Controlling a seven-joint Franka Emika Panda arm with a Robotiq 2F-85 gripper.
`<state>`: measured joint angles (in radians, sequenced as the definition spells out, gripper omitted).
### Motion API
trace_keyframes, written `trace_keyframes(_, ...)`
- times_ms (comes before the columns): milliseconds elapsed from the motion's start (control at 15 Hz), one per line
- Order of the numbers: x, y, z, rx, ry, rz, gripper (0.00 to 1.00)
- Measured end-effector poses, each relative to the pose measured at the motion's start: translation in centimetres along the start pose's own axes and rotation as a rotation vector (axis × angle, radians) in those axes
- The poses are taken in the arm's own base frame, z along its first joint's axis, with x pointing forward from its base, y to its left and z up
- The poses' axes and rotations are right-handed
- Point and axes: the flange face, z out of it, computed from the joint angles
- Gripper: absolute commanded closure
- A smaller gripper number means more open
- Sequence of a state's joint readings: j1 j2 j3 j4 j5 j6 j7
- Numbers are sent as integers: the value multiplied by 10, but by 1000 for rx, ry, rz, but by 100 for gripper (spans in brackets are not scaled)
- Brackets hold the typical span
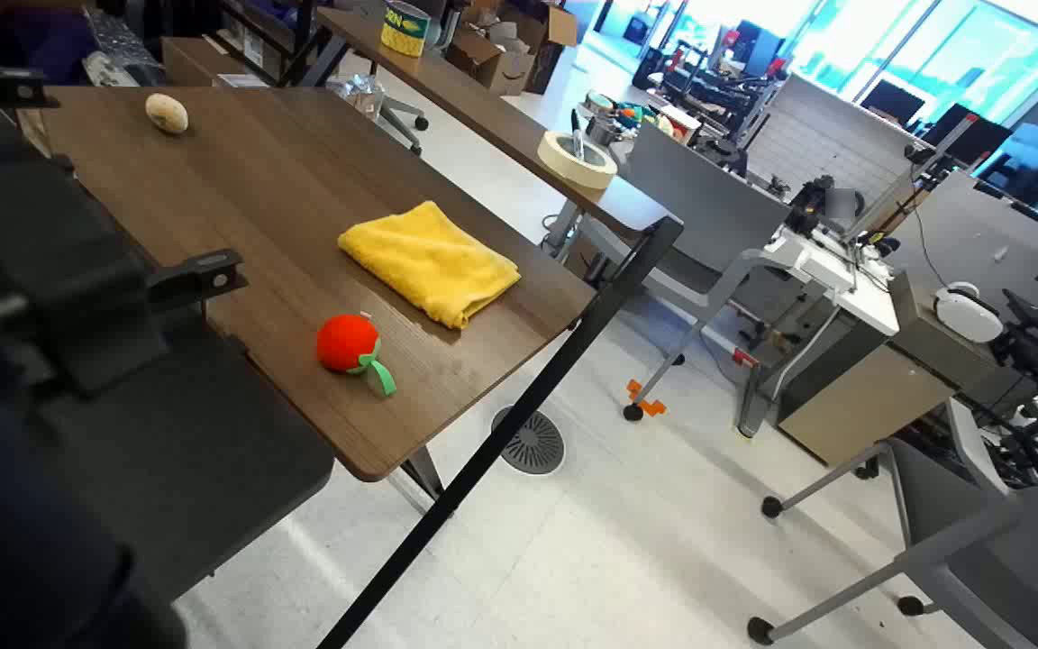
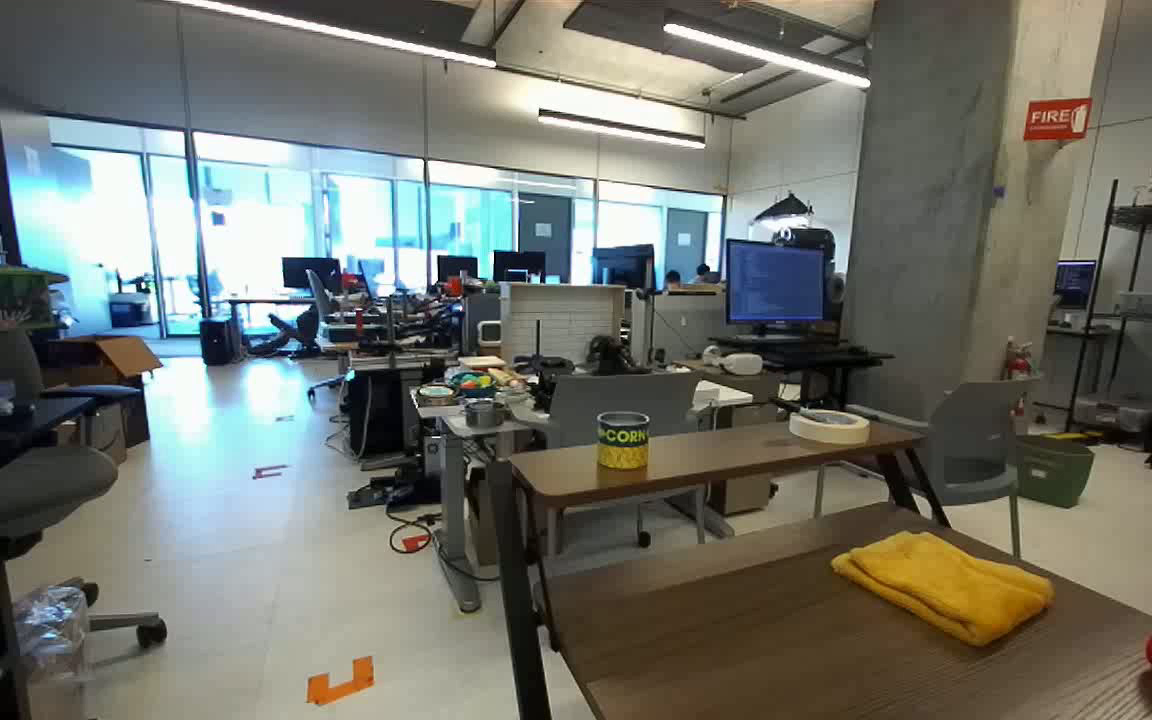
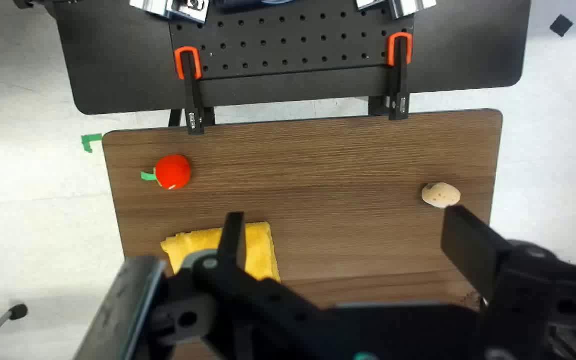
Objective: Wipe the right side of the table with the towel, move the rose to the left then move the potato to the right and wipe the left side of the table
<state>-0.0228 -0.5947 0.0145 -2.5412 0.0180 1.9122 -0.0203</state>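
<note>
Black two-fingered claw [image 3: 345, 235]: jaws spread wide, nothing gripped, hanging above the long, dark brown, wood-grain table [image 3: 328, 175]. Bearings taken from mid-tabletop, wrist view.

Bright yellow, folded cloth towel [image 1: 433, 263]: eight o'clock, partly screened there by the claw, whole in both exterior views. Probably first to lift. Should handle light, limp and grippy, nothing to break. A shallow pinch may peel up one layer; better to take the whole fold across its thickness, fingers low to the tabletop.

Round, red, soft-looking rose [image 3: 173, 171], green stem: between nine and ten o'clock. Looks like fabric, so likely light and squashy. Hold the body across its middle; the stem would probably bend.

Smooth, oval, beige potato [image 3: 441, 195]: three o'clock. Material uncertain; I'd expect it firmer and inclined to roll. Close on its narrow sides.

Writing, in an exterior view: on the grey concrete pillar [image 2: 941, 220], a red rectangular sign [image 2: 1057, 119] reads FIRE in white, smaller line illegible. On the raised brown shelf [image 2: 726, 453], a yellow-and-dark round can [image 2: 623, 440] reads CORN, yellow capitals. No brand made out.
</note>
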Motion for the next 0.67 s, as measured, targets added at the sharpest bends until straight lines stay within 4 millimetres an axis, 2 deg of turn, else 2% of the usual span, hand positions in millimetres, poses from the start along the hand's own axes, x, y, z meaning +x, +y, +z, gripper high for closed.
trace_keyframes(267, 1, 2, 3, 3, -4, 10, 0)
trace_keyframes(533, 8, 9, 24, 38, -63, 49, 0)
trace_keyframes(667, 10, 9, 28, 40, -75, 51, 0)
